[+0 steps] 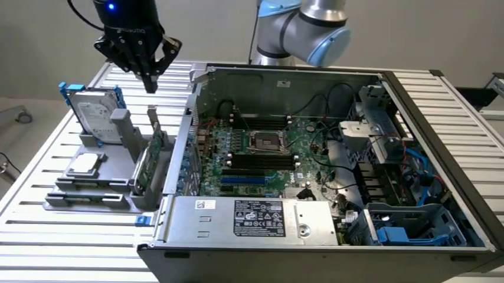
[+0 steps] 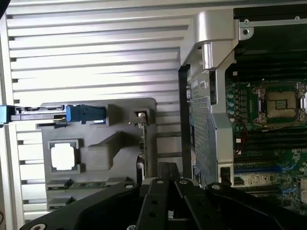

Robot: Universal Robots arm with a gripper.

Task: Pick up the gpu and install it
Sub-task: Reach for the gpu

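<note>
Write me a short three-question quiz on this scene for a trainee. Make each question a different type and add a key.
1. True or false: the gripper is holding the gpu.
2. Multiple choice: where is the gpu? A) standing on edge in the gray holder; B) seated on the motherboard; C) lying on the power supply.
3. Fill in: in the exterior view, the open computer case sits on the gpu's ___.

Key
1. False: the fingers are shut on nothing, raised above the holder.
2. A.
3. Right (the exterior view's right).
</note>
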